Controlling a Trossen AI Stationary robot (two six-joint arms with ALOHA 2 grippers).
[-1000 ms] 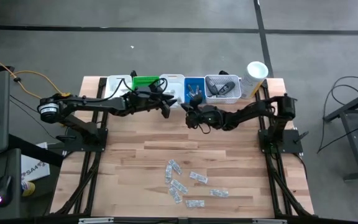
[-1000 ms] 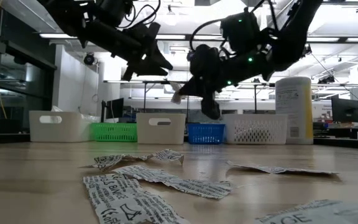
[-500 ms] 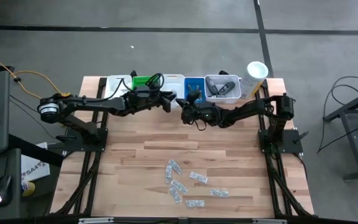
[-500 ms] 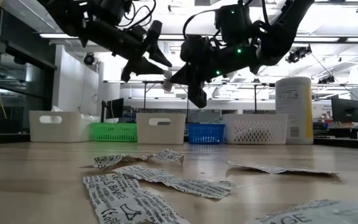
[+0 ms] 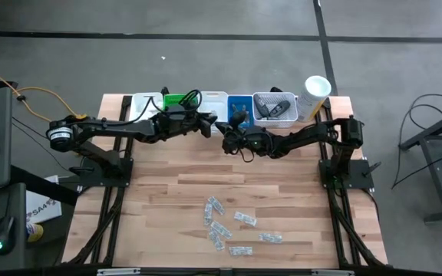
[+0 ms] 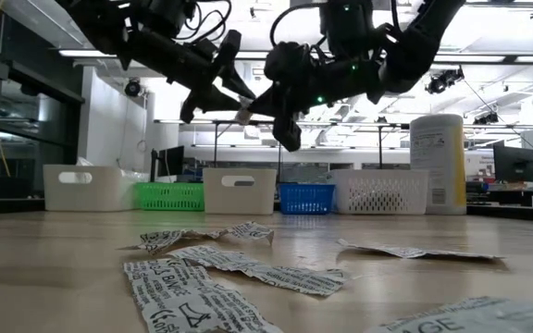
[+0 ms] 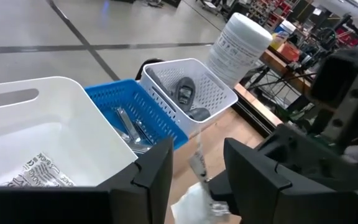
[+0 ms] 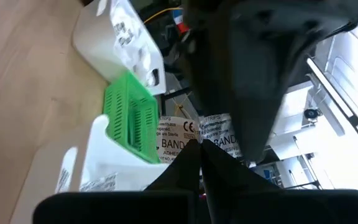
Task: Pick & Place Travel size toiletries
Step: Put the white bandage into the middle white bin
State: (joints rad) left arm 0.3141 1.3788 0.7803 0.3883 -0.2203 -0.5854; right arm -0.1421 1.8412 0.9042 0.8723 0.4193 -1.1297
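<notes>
Right gripper (image 5: 222, 140) pinches a sachet (image 8: 194, 134) at the table's 12 o'clock; left gripper (image 5: 212, 123), half-open, holds nothing. The sachet could slip before transfer, missing the bin (image 5: 212, 100).

Overhead, table-level and two wrist views

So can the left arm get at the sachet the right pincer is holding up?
Probably yes. The left pincer is open, right beside the right pincer, which is shut on the sachet, with nothing between them.
</notes>
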